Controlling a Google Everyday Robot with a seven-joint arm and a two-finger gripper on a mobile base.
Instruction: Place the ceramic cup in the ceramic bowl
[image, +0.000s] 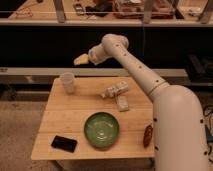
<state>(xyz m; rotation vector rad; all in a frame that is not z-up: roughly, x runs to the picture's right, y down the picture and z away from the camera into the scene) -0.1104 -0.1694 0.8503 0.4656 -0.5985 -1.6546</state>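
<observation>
The wooden tabletop (75, 117) carried all the things. The green bowl (101, 129) sat near its front edge. It was round and wide, with faint rings inside.

The white cup (67, 82) stood upright, well behind the bowl and off to the left of it, near the back corner of the tabletop. It was much smaller than the bowl and well apart from it.

The pincer (81, 60) hung in the air, far behind the bowl and a bit to the left of it. It looked like a small pale yellow lump at the end of the white arm (135, 65). It was higher than the cup and a little to the right of it, near it but not touching it. It did not touch the tabletop. I could not tell if the pincer was wide or narrow.

The arm came from the big white robot body (180, 130), which stood to the right of the bowl. It went up and over the back of the tabletop.

Two white packs lay behind the bowl. The long pack (114, 90) lay slanted. The small pack (121, 103) lay just in front of it, nearer the bowl. A flat black thing (64, 143) lay to the left of the bowl, near the front edge. A dark reddish thing (148, 135) lay to the right of the bowl, beside the robot body.
</observation>
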